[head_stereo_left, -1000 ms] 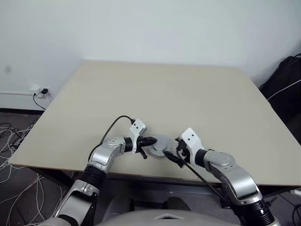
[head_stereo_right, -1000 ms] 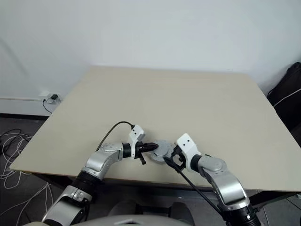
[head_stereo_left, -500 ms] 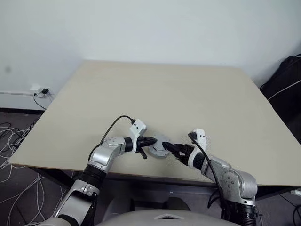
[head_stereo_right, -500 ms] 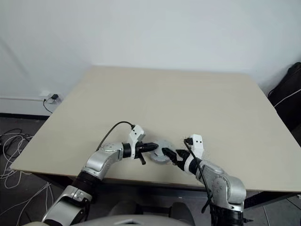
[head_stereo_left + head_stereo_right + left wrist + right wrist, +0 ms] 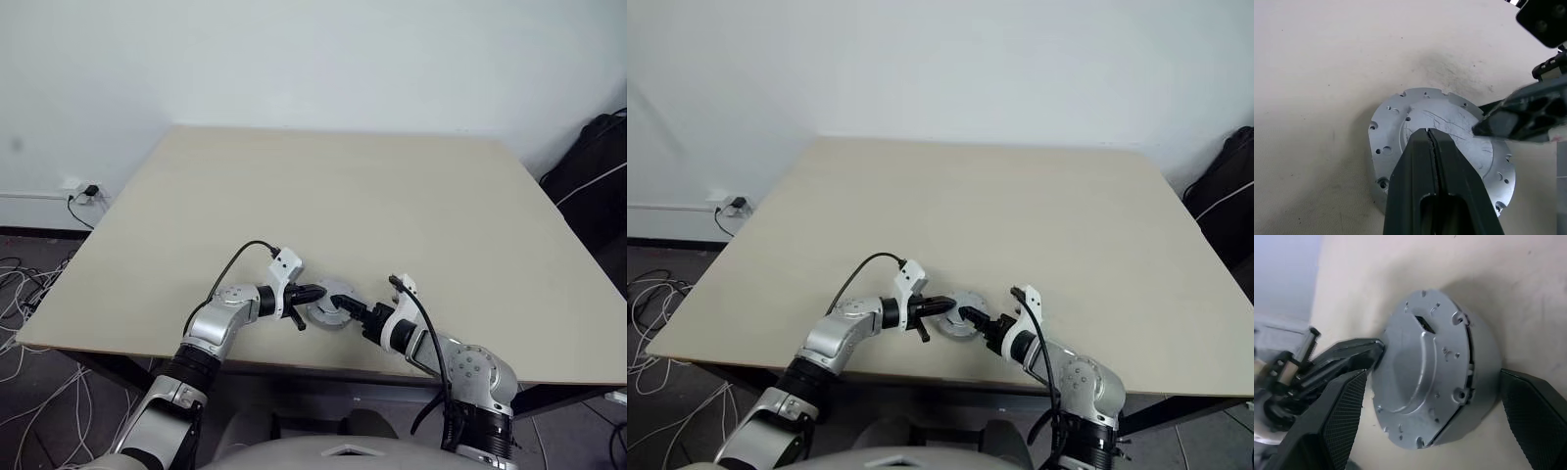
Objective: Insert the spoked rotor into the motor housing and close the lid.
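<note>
While the lid (image 5: 1449, 127) sits on top of the motor housing (image 5: 1476, 382), the pair makes one round grey stack on the table (image 5: 392, 196), near its front edge. One lid, one housing and two grippers can be counted; no rotor can be made out. The lid's upper face is plain grey metal with a low raised hub and small holes around the rim, and it carries fine scratches but no brand, label or writing that can be read. The left gripper (image 5: 1429, 133) has its fingers pressed together, tip resting at the lid's edge. The right gripper (image 5: 1435, 416) is spread wide, one finger on either side of the stack; whether they touch its wall cannot be told. The stack lies directly between the two grippers.
</note>
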You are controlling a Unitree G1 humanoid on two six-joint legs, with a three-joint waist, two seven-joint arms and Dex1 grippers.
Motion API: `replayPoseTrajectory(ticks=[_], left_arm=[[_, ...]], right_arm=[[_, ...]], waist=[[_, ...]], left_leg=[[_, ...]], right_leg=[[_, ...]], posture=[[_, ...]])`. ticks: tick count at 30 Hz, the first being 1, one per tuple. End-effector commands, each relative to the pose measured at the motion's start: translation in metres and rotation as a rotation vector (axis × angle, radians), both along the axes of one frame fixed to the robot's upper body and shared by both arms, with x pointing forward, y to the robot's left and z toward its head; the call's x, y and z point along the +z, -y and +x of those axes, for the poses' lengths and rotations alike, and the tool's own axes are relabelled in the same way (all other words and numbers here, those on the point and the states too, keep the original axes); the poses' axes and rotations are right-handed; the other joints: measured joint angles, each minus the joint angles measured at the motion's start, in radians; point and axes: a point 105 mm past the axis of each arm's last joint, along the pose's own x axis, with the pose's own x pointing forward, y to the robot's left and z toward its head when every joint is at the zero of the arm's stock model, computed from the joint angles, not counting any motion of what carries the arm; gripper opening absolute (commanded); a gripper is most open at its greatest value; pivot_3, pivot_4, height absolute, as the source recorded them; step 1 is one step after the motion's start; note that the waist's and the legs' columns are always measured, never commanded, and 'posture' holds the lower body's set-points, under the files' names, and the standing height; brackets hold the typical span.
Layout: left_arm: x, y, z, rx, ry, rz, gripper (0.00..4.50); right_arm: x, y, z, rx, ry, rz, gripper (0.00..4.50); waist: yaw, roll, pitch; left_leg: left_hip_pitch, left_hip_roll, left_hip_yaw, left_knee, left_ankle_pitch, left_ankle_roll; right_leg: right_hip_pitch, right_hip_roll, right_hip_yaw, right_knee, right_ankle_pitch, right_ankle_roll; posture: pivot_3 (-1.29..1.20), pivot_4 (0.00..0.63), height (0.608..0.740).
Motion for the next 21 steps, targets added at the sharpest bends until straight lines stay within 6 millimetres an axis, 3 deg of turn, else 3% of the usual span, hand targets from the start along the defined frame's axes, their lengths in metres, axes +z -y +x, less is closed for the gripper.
replayPoseTrajectory(ticks=[1, 10, 18, 21], left_arm=[[-0.006, 0.000, -0.004, -0.002, -0.022, 0.023, 0.04], [-0.009, -0.001, -0.005, -0.001, -0.028, 0.030, 0.04], [-0.011, -0.003, -0.005, 0.003, -0.029, 0.033, 0.04], [-0.012, -0.004, -0.006, 0.007, -0.029, 0.036, 0.04]], right_arm=[[0.016, -0.017, 0.002, 0.037, 0.018, 0.154, 4.48], [0.029, -0.035, -0.005, 0.077, 0.019, 0.317, 4.48], [0.026, -0.040, 0.004, 0.027, 0.001, 0.346, 4.48], [0.024, -0.043, 0.001, 0.046, -0.011, 0.344, 3.85]], waist=[[-0.001, 0.000, 0.000], [-0.009, 0.003, 0.002], [-0.010, 0.004, 0.002], [-0.010, 0.004, 0.002]], left_leg=[[0.000, 0.000, 0.000, 0.000, 0.000, 0.000], [0.000, 0.000, 0.000, -0.001, 0.000, 0.000], [-0.001, 0.000, 0.001, -0.002, 0.000, 0.000], [-0.001, 0.000, 0.000, -0.002, 0.000, 0.000]], right_leg=[[0.000, 0.000, 0.000, 0.000, 0.000, 0.000], [-0.001, 0.000, 0.000, 0.000, 0.000, 0.000], [-0.001, 0.000, 0.000, -0.002, 0.000, 0.000], [-0.001, 0.000, 0.000, -0.002, 0.000, 0.000]], posture=[[0.00, 0.000, 0.740], [0.00, 0.000, 0.740], [0.00, 0.000, 0.740], [0.00, 0.000, 0.740]])
